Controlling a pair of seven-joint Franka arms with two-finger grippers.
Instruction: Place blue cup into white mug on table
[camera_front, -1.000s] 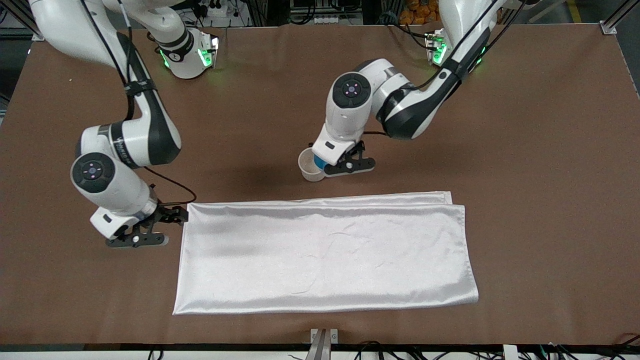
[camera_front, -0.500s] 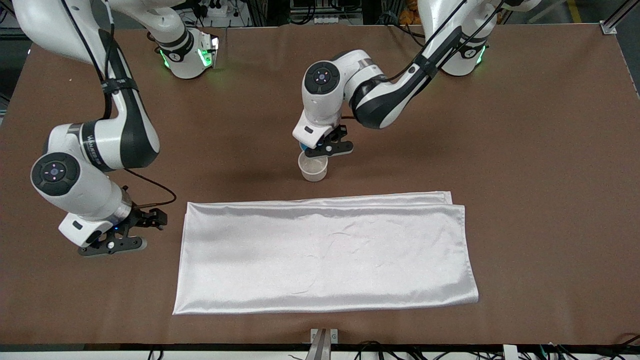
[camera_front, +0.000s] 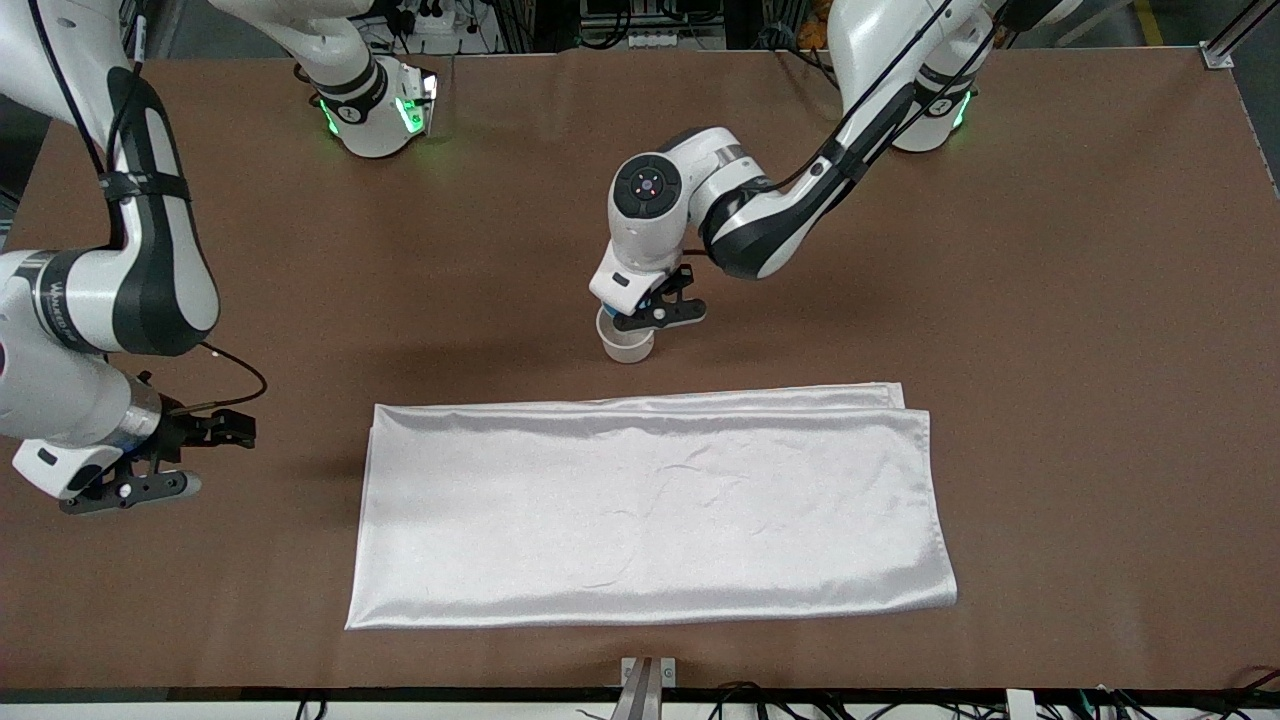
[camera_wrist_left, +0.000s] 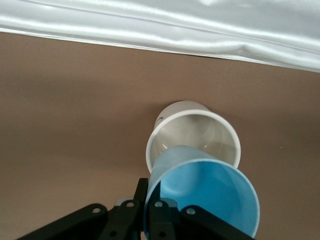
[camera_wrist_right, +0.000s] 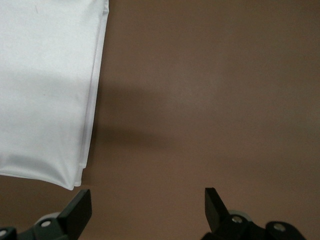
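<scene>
Left wrist view | left gripper (camera_wrist_left: 150, 220) clamped on blue cup (camera_wrist_left: 205, 197), poised over white mug (camera_wrist_left: 192, 135) | lowering and release left | right gripper (camera_wrist_right: 145, 210) waiting, jaws apart

Bright even overhead light, soft arm shadows on the table (camera_front: 1050, 300), sheen on the white cloth (camera_front: 650, 510), sharp focus
</scene>
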